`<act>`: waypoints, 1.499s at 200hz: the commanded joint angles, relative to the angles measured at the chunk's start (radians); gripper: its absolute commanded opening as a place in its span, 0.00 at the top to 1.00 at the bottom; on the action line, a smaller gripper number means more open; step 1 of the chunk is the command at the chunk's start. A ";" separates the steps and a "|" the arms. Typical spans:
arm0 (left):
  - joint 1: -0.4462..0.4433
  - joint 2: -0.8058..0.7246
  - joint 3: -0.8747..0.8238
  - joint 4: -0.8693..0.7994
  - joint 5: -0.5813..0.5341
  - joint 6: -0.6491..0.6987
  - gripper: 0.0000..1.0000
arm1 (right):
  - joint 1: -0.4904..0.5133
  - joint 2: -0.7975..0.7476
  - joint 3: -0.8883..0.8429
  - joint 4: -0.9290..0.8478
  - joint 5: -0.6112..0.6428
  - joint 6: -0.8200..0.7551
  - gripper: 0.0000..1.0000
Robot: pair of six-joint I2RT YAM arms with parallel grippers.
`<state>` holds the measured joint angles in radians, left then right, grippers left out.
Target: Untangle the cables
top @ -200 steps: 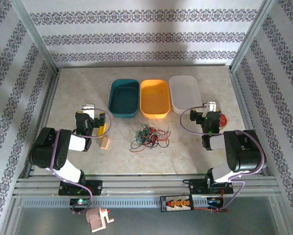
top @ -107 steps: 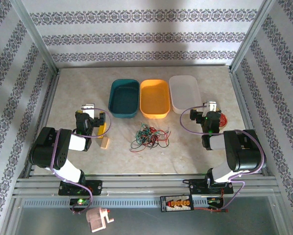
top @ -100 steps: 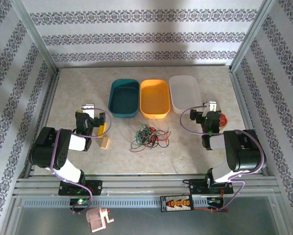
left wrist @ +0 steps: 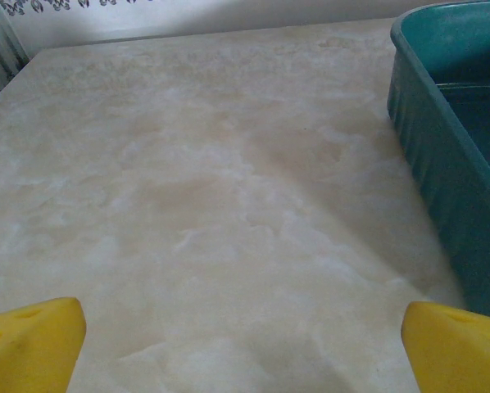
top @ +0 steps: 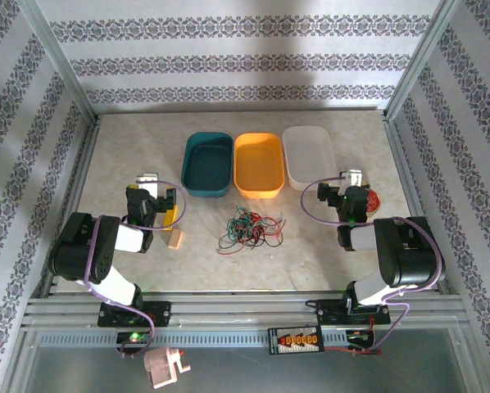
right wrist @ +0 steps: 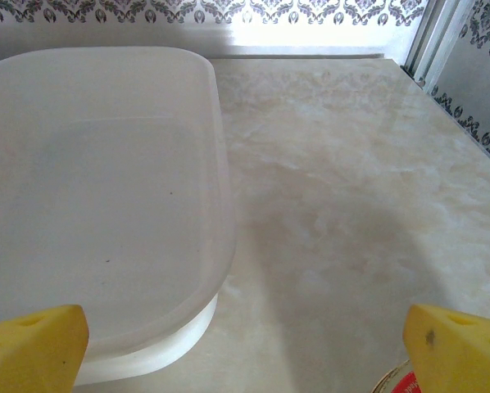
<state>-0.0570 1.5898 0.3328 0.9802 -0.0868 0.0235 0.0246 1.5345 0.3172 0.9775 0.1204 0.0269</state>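
Left gripper (left wrist: 245, 352): jaws spread wide with nothing between them. Its yellow pads (left wrist: 32, 344) sit at the two lower corners of the left wrist view, and bare marbled counter (left wrist: 212, 180) lies between and beyond them.
Just past the left gripper: the ribbed wall of a teal bin (left wrist: 442, 164) rises on its right side, near but not touching the pad.
Beside the left arm: a small pale wooden block (top: 176, 237) lies on the counter, on the side toward the middle.
Right gripper (right wrist: 245, 352): also wide open and holding nothing, a yellow pad in each lower corner of the right wrist view.
Just past the right gripper: a white bin (right wrist: 220, 164) sits ahead and to its left. A small round red roll (top: 373, 198) lies close by its right pad.
Cables (top: 249, 228): red, green and black strands knotted in one loose heap on the counter. They lie midway between the two arms and on the near side of the orange bin (top: 258, 192), and neither gripper touches them.
Bins: teal, orange and white stand side by side in a row, running left to right behind the heap. I see nothing in the teal or white one from the wrist views.
Arms: both are folded low near the front edge, one on each side of the heap.
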 commanded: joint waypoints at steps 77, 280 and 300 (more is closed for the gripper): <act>0.028 0.000 0.050 -0.016 -0.002 -0.017 0.01 | -0.012 -0.005 0.020 0.030 0.013 0.047 0.02; -0.833 -0.262 0.404 -1.025 -0.230 -0.378 0.01 | 0.793 -0.222 0.763 -1.792 -0.192 0.399 0.12; -0.838 -0.256 0.384 -1.019 -0.202 -0.407 0.01 | 0.768 -0.172 0.775 -1.785 -0.202 0.408 0.13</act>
<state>-0.8829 1.3327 0.7200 0.0147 -0.3592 -0.3466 0.8143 1.3361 1.0817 -0.7067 -0.0067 0.3885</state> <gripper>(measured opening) 0.992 0.876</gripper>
